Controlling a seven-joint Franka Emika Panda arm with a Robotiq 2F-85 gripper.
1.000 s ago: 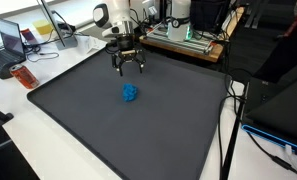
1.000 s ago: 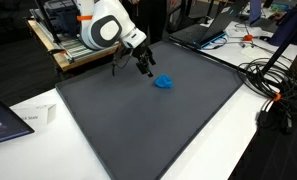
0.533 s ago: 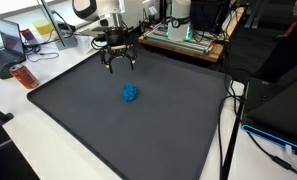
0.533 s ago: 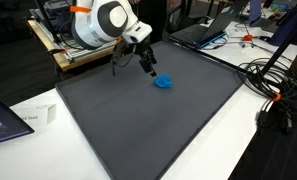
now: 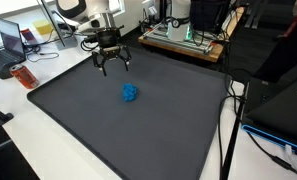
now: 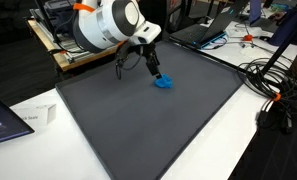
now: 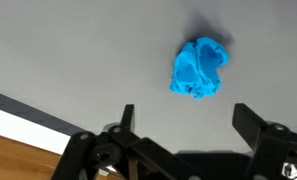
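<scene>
A crumpled blue cloth-like lump (image 5: 131, 93) lies on the dark grey mat (image 5: 138, 135), towards the mat's far side. In both exterior views my gripper (image 5: 110, 66) hangs open above the mat, beside the lump and clear of it. Seen from the opposite side, the gripper (image 6: 153, 68) is just up and left of the blue lump (image 6: 164, 83). In the wrist view the blue lump (image 7: 199, 68) sits ahead of the open gripper (image 7: 185, 115), slightly right of centre, with nothing between the fingers. The mat's edge and a wooden surface (image 7: 13, 150) show at lower left.
An orange can (image 5: 25, 76) and laptops (image 5: 13, 42) lie left of the mat. An equipment rack (image 5: 183, 38) stands behind it. Cables (image 6: 278, 95) trail along one side. A small white box (image 6: 33, 117) sits on the white table near the mat's corner.
The gripper has slid sideways over the mat's far part, away from above the blue lump, staying open. The lump has not moved.
</scene>
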